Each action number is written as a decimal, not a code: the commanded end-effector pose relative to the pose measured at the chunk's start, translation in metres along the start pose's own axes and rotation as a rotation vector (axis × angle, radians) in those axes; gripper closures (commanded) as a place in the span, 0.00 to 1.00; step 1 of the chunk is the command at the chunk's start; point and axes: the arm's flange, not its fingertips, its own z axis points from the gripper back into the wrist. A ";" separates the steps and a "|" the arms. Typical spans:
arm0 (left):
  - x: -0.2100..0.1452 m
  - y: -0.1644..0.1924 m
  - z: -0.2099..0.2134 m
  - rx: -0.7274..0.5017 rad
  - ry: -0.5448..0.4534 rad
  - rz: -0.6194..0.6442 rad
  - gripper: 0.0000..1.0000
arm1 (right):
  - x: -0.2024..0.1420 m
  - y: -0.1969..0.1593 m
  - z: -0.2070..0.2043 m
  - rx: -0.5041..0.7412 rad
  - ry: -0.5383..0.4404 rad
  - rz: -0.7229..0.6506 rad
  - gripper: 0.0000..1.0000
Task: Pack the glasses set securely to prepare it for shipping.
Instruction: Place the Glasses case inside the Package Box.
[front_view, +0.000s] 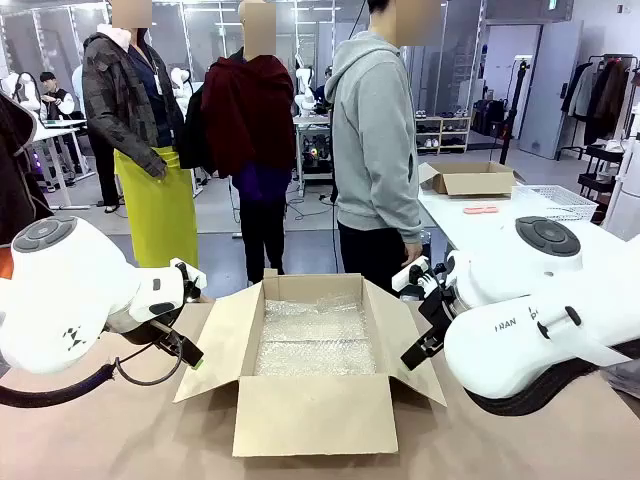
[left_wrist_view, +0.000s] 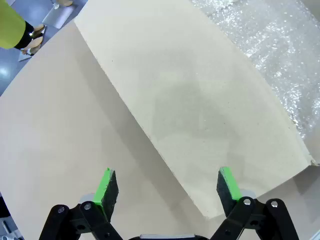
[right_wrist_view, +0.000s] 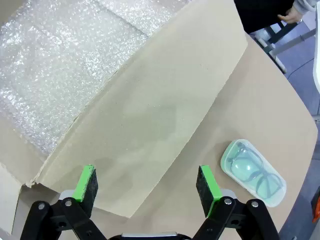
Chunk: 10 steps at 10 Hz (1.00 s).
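Note:
One piece of the glasses set, a mint-green case (right_wrist_view: 253, 172) holding eyeglasses, lies flat on the tan table to the right of the box's right flap (right_wrist_view: 150, 115). My right gripper (right_wrist_view: 147, 187) hovers open over that flap, the case a little off its right finger. An open cardboard box (front_view: 310, 410) lined with bubble wrap (front_view: 314, 338) sits mid-table. Above the box's left flap (left_wrist_view: 200, 115) my left gripper (left_wrist_view: 167, 187) stands open, nothing between its green pads.
A person in a grey hoodie (front_view: 375, 130) stands at the far side behind the box, one hand (right_wrist_view: 291, 17) near the table's edge. A white table at the back right carries a small cardboard box (front_view: 470, 179) and a wire basket (front_view: 560, 201).

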 end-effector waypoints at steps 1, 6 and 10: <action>0.000 0.000 0.000 0.000 0.000 0.000 0.00 | 0.000 0.000 0.000 0.000 0.000 0.000 0.00; 0.000 0.000 0.000 0.000 0.000 0.000 0.00 | 0.000 0.000 0.000 0.000 0.000 0.000 0.00; 0.014 0.006 0.020 -0.034 -0.029 -0.032 0.00 | 0.000 0.000 0.000 -0.001 0.000 0.001 0.00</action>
